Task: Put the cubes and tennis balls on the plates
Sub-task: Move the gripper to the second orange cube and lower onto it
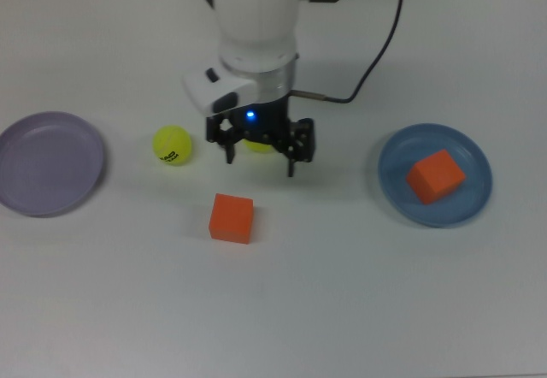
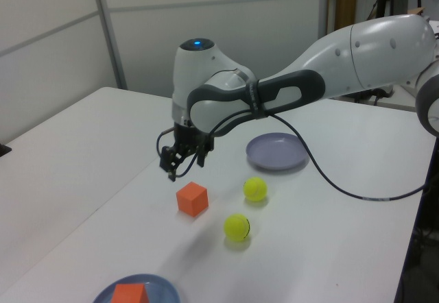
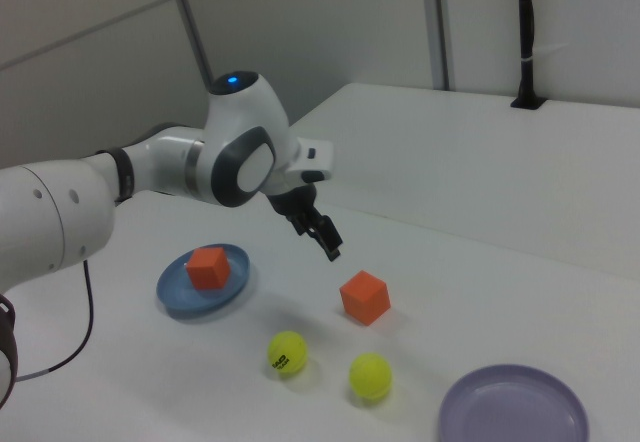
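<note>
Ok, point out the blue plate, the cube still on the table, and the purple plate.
blue plate (image 1: 475, 208): top view, bare rim at the lower right.
cube on the table (image 1: 232, 217): top view, middle of its top face.
purple plate (image 1: 47, 162): top view, centre of the dish.

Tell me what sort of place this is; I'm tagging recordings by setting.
Probably a robotics lab: a robot arm works over a plain white table bearing test props, with grey partition panels behind and shelving beyond.

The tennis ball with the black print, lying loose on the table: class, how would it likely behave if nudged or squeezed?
The tennis ball is round and rests on the flat white table with nothing against it, so a nudge would probably send it rolling. Its fuzzy surface suggests a fair grip. It likely gives a little when squeezed and looks light.
</note>
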Motion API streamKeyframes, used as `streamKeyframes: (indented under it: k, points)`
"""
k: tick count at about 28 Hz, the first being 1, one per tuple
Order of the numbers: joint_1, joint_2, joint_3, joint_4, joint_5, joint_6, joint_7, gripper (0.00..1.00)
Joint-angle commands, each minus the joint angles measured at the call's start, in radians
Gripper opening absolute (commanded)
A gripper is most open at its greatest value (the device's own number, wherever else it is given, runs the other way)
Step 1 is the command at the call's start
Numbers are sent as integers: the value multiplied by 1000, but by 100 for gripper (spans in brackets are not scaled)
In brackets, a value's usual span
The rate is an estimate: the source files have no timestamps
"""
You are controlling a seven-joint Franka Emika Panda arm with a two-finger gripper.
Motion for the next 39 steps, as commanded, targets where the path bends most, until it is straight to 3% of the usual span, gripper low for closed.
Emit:
streamKeyframes:
  k: [1, 21, 39]
  points:
    - [6, 25, -36, -10, 24, 6, 15, 100]
    - [0, 151, -36, -10, 23, 179, -77, 100]
    - [-19, 196, -36, -10, 21, 233, -118, 100]
